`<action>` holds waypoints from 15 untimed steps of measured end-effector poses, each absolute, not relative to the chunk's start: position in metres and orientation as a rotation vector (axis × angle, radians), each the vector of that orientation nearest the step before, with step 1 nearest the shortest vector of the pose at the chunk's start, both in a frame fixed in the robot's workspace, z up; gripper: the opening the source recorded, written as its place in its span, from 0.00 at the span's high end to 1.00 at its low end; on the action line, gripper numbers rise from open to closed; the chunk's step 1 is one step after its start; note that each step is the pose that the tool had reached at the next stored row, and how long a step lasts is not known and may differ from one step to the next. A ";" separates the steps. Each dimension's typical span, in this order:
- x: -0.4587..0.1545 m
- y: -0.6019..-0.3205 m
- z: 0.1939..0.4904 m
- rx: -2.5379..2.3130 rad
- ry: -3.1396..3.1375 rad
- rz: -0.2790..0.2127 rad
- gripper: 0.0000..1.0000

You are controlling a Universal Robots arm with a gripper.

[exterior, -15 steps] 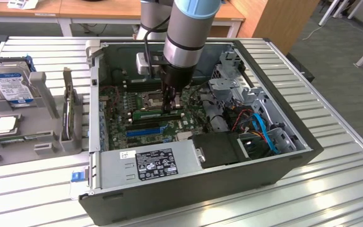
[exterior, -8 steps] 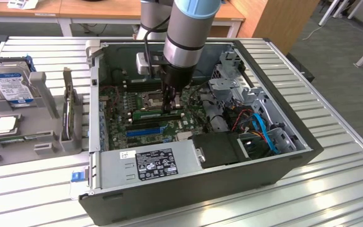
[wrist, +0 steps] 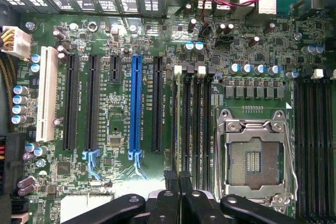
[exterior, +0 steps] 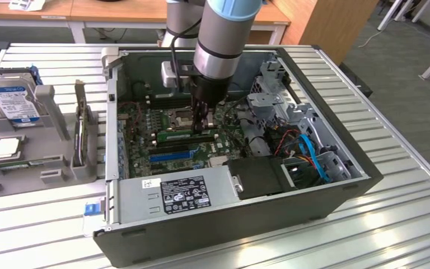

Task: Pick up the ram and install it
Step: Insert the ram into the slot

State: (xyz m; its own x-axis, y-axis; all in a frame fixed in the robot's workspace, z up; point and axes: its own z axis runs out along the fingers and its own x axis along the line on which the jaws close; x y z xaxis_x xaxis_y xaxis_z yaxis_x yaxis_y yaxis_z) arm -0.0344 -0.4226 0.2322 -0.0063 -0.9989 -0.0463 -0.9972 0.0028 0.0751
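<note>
— What lies nearest in the exterior view?

— The computer case [exterior: 223,246], set on its side with the panel off, so the motherboard faces up to the arm. The power supply [exterior: 188,193] fills its near corner, clear of the slots.

— And the ram?

— It is just past the blue expansion slot [exterior: 172,157]. The ram [exterior: 176,135] stands on edge, running lengthwise along a memory slot. I judge that is the line it needs in order to seat.

— What about the pincer?

— The gripper [exterior: 203,126] hangs straight down over the ram. Its fingers are drawn together and, as far as I can tell, they pinch the stick's top edge, probably so neither end tips. In the wrist view the fingertips [wrist: 169,203] almost touch above the black memory slots [wrist: 187,129].

— Is the ram fully home?

— I cannot tell.

— And farther off?

— The CPU socket [exterior: 181,117], then the case's rear wall. On the exterior view's left, a hard drive [exterior: 9,101] rests in a holder, well apart from the work.
</note>
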 end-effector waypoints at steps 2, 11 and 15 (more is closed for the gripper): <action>-0.034 -0.423 0.232 2.200 -2.210 -0.134 0.88; -0.034 -0.422 0.232 2.197 -2.207 -0.127 0.88; -0.034 -0.422 0.232 2.197 -2.207 -0.126 0.88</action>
